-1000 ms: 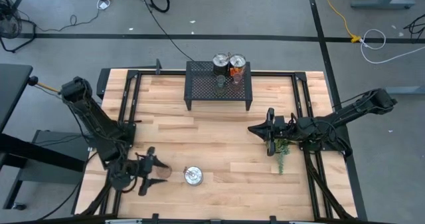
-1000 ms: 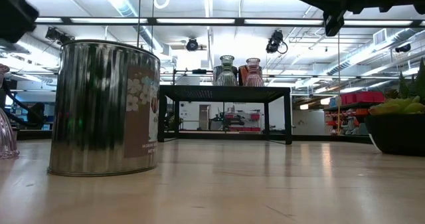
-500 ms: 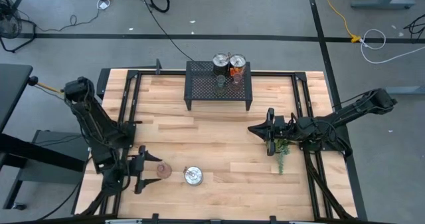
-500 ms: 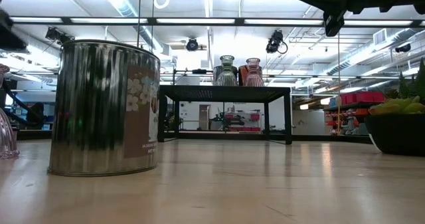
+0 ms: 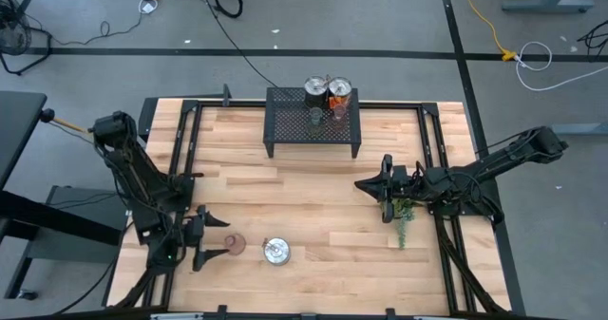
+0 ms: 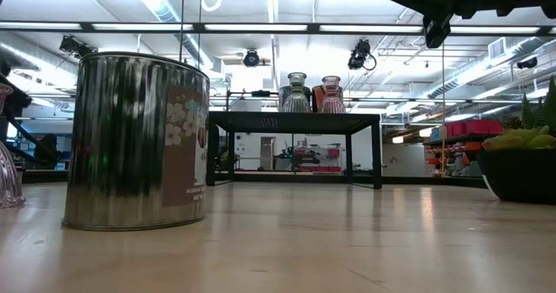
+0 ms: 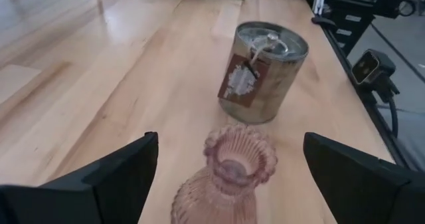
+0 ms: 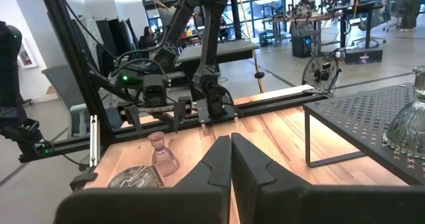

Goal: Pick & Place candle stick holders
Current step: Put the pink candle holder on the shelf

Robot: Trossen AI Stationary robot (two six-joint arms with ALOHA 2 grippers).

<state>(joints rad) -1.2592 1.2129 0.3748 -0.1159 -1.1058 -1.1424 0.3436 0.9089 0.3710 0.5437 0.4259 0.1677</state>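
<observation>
Your left gripper (image 5: 211, 240) sits at the near-left corner of the table (image 5: 313, 192) with its fingers spread wide and nothing between them; the pink holder (image 7: 229, 174) stands upright on the wood just in front of the open fingers, free of both, which reads as a holder about to be lifted rather than one set down and let go. From above, that same holder (image 5: 234, 245) is just beside the tin (image 5: 276, 252), near but not touching, so you have little room on that side if you swing the fingers across. The other two holders, one green (image 5: 316, 117) and one pink (image 5: 338, 112), stand on the black mesh stand (image 5: 313, 122) at the far edge, tucked close against two more tins (image 5: 328, 88) behind them; I judge those tins the main nuisance for any grasp there, since fingers coming from behind would hit them first. Your right gripper (image 5: 385, 187) hangs above the table's right side with its fingers pressed together and holding nothing, its wrist camera looking across at the left arm and the near pink holder (image 8: 163, 156). The plant (image 5: 405, 214) lies right under and beside that right arm, so a descent straight down from there would likely brush the leaves. The low camera is partly blocked by the near tin (image 6: 136, 142), with the stand visible beyond
</observation>
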